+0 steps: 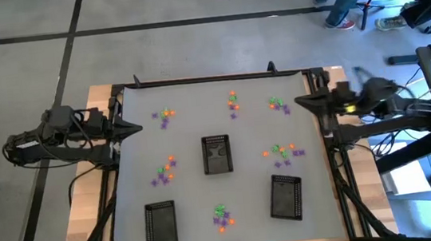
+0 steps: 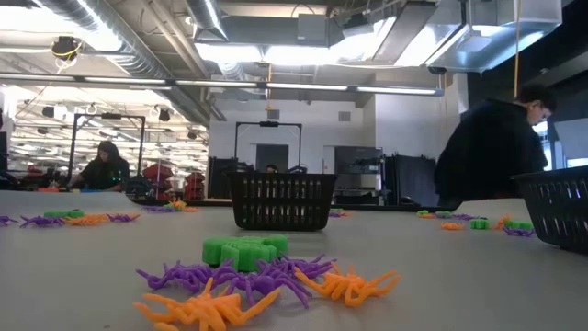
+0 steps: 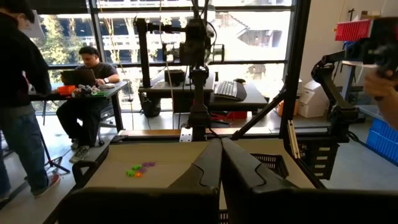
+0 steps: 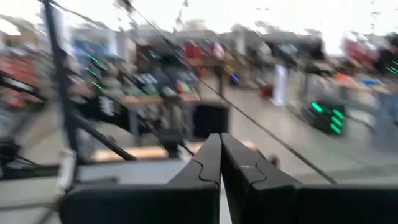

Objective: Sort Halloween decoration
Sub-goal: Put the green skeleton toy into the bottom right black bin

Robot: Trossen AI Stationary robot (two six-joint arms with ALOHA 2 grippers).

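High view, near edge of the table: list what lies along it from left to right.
Left black mesh tray → cluster of green, orange and purple trinkets → right black mesh tray.

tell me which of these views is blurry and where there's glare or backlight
Right wrist view: the room behind is smeared with blur, while the shut right gripper is fairly crisp. Left wrist view: sharp, backlit by bright windows behind the shut left gripper. Low view: ceiling lights glare, near trinkets sharp, a person at the right edge dark against them. High view: even light, soft shadows.
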